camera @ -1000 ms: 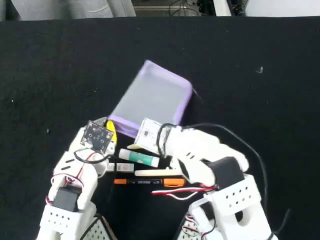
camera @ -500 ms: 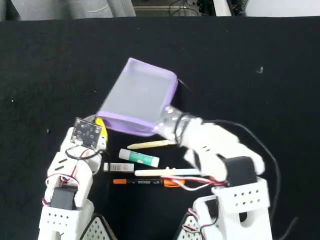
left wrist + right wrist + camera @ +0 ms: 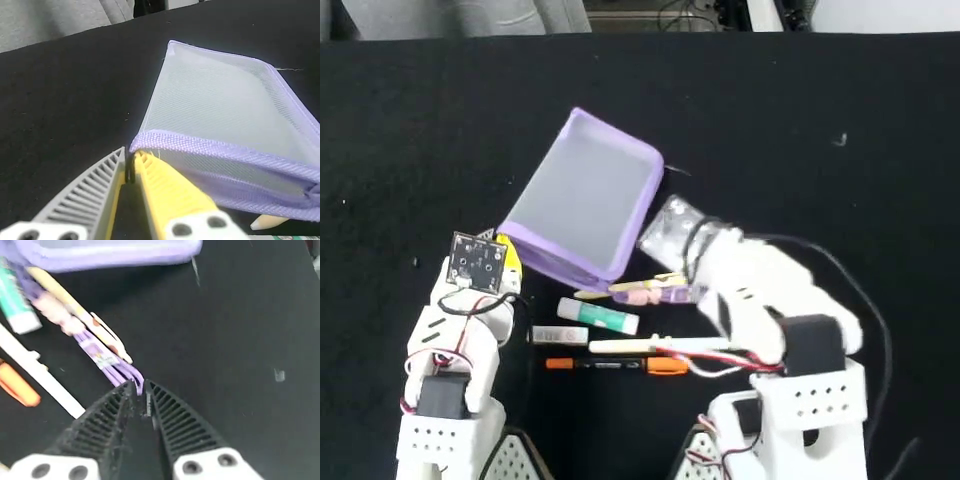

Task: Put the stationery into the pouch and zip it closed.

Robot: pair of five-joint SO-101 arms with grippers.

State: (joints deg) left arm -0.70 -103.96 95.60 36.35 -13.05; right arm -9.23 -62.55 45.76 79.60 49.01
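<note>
The purple mesh pouch (image 3: 585, 195) lies on the black counter (image 3: 840, 200), left of centre and turned at an angle, with one short end toward the arms. That end is raised at its near-left corner, where the left pincer (image 3: 131, 157) is clenched on the purple edge binding, the grey jaw on one side and the yellow jaw on the other. In the left wrist view the mesh panel (image 3: 225, 105) slopes away from that grip toward the far side.

Just near of the pouch's near edge lies a cream pen (image 3: 620, 290). Beside it is a purple piece (image 3: 665, 293) with a pinkish part and a small label; it may be a cord or a slim pen, the views do not settle it. The right pincer (image 3: 140, 389) is clamped on the end of this purple piece (image 3: 107, 362), its black ribbed jaws almost together. The piece runs from there alongside the cream pen (image 3: 75, 305) toward the pouch (image 3: 100, 252).

Nearer the arms lies the other stationery:
- A green-and-white glue stick (image 3: 600, 315) lies just near of the cream pen.
- A small white item (image 3: 558, 335) sits to its near left.
- A long white pen (image 3: 640, 345) lies crosswise.
- An orange pen (image 3: 610, 365) lies nearest of all and roughly parallel to the white one.

All of these rest on the counter between the two arms, outside the pouch.
</note>
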